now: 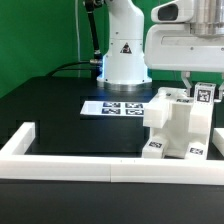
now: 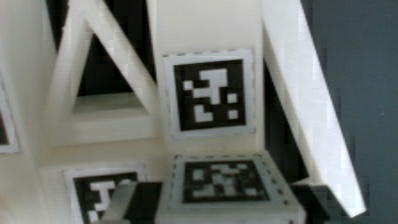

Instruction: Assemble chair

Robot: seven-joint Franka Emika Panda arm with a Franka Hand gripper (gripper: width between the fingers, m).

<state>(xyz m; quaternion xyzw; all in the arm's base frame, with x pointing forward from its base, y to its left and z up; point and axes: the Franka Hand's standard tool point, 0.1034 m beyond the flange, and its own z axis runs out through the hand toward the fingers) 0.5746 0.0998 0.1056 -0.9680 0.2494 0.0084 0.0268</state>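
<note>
The chair [image 1: 178,128], a boxy white assembly of blocky plastic parts, stands on the black worktop [image 1: 50,110] at the exterior view's right, close to the near edge and just behind the long white border rail [image 1: 70,165] that runs across the front and turns back at the left. Square black-and-white tags show on its faces: two low on its near side and one up by its top.

The tool [image 1: 200,88] hangs from the arm's white wrist housing at the upper right of the exterior view and reaches down to the top of the chair, where a tagged post [image 1: 204,94] rises at the far right. Its fingers are clamped on the part.

The wrist view looks closely at the chair: slanted white bars, a tag [image 2: 214,92] on an upright face, and further tags on the surfaces below it.

Farther back, the marker board [image 1: 112,105] lies flat on the worktop in front of the robot's white base [image 1: 122,55], well apart from the chair.
</note>
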